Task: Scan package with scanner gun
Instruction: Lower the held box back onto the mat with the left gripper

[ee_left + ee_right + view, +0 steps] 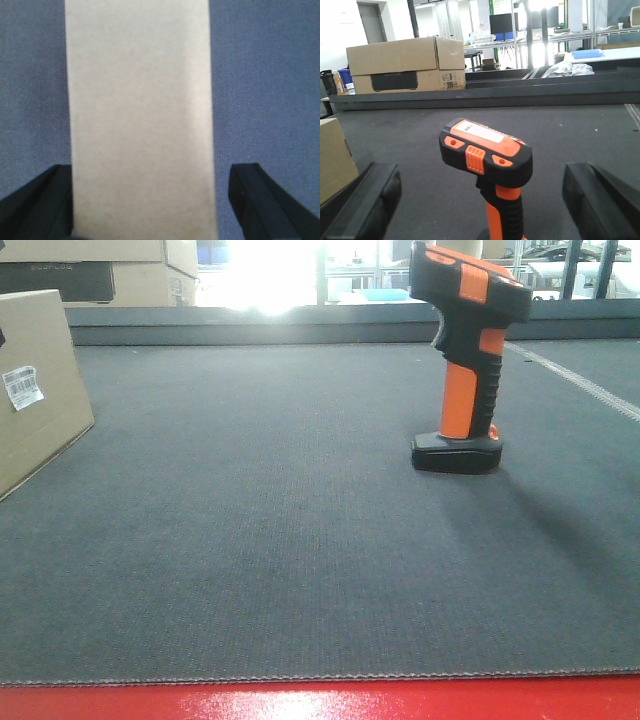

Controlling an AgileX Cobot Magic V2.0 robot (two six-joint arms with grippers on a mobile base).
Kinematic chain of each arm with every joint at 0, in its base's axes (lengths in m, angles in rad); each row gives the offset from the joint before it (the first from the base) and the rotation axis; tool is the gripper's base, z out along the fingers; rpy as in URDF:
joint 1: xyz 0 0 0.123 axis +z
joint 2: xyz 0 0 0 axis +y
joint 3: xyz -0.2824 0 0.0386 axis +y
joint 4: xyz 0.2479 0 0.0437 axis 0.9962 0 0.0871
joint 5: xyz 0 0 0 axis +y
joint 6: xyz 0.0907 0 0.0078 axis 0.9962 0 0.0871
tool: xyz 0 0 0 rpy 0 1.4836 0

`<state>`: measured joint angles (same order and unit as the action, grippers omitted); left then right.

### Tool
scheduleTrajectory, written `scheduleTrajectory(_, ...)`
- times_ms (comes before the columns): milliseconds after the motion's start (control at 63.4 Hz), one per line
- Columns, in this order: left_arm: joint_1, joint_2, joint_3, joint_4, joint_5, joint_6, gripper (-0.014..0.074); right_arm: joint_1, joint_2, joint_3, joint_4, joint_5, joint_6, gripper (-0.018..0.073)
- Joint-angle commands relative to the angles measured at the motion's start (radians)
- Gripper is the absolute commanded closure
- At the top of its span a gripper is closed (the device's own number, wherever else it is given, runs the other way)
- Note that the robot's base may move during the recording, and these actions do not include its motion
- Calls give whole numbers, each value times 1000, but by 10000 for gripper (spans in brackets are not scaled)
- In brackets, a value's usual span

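Both sets of jaws stand apart, gripping nothing. The left gripper (150, 200) hangs over the package (140, 120), which lies between its jaws; the scanner gun (490, 165) stands upright on the counter (300, 560), centred between the right gripper (485, 200) jaws. Closing well likely means squaring each pair first, the right lower on the orange handle. Only the front view shows the barcode label (22, 386); both it and the right wrist view show a background carton (405, 65).

I'm working in a warehouse-style workshop: a dark belt-like mat (300, 540) lies under me, cartons (405, 65) are stacked upper left, and metal racks, a monitor (501, 22) and benches stand behind.
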<state>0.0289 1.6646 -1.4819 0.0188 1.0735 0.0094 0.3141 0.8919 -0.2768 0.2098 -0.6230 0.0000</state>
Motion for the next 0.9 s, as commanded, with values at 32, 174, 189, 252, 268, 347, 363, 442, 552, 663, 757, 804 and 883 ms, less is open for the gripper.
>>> scheduleTrajectory(32, -6, -4, -8, 18, 2, -2, 109, 0, -8, -1, -4, -28, 0, -2)
scheduleTrajectory(174, -6, -4, -8, 48, 11, -9, 109, 0, -8, -1, -4, -28, 0, -2)
scheduleTrajectory(189, -6, -4, -8, 48, 11, -9, 109, 0, -8, -1, -4, -28, 0, -2)
scheduleTrajectory(252, -6, -4, -8, 47, 14, -9, 109, 0, -8, -1, -4, -28, 0, -2)
scheduleTrajectory(268, -6, -4, -8, 47, 14, -9, 109, 0, -8, -1, -4, -28, 0, -2)
scheduleTrajectory(347, -6, -16, -21, 45, 25, -9, 109, 0, -8, -1, -4, -28, 0, -2)
scheduleTrajectory(363, -6, -19, -26, 45, 28, -9, 109, 0, -8, -1, -4, -28, 0, -2)
scheduleTrajectory(442, -6, -34, -62, 45, 58, -9, 109, 0, -8, -1, -4, -28, 0, -2)
scheduleTrajectory(552, -6, -62, -100, 40, 100, -9, 111, 0, -8, -1, -4, -28, 0, -2)
scheduleTrajectory(663, -6, -94, -105, 36, 129, -9, 137, 0, -8, -1, -4, -28, 0, -2)
scheduleTrajectory(757, -6, -115, -105, 36, 137, -9, 201, 0, -8, -1, -4, -28, 0, 1)
scheduleTrajectory(804, -6, -125, -105, 36, 137, -9, 261, 0, -8, -1, -4, -28, 0, 5)
scheduleTrajectory(883, -6, -156, -105, 36, 139, -9, 380, 0, -23, -1, -4, -26, 0, 54)
